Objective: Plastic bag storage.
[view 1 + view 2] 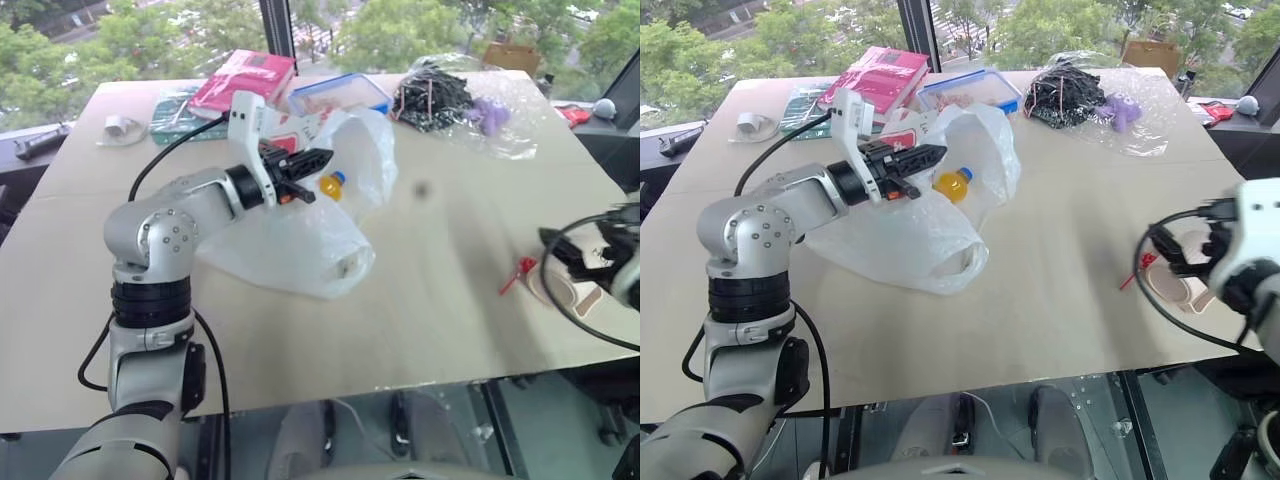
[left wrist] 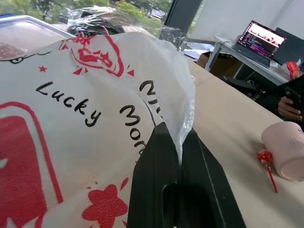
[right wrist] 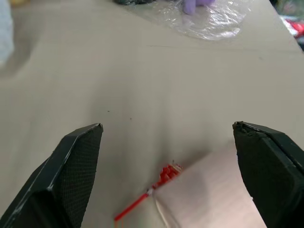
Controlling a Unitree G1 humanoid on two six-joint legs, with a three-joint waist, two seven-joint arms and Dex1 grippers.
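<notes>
My left gripper (image 2: 180,156) pinches the plastic bag (image 1: 300,240) thinly, so it could slip, while my right gripper (image 3: 166,166) gapes empty.

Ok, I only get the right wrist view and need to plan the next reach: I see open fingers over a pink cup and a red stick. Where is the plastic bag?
Observer: The plastic bag lies mid-table, to the robot's left of the pink cup.
Operator: Is anything holding it?
Observer: Yes, the left gripper is shut on a fold of the bag's film, lifting one side off the table.
Operator: Anything inside the bag?
Observer: A small orange bottle with a blue cap shows at the bag's open mouth, beside the left gripper.
Operator: And my right gripper?
Observer: The right gripper is open, near the table's right edge, well apart from the bag.
</notes>
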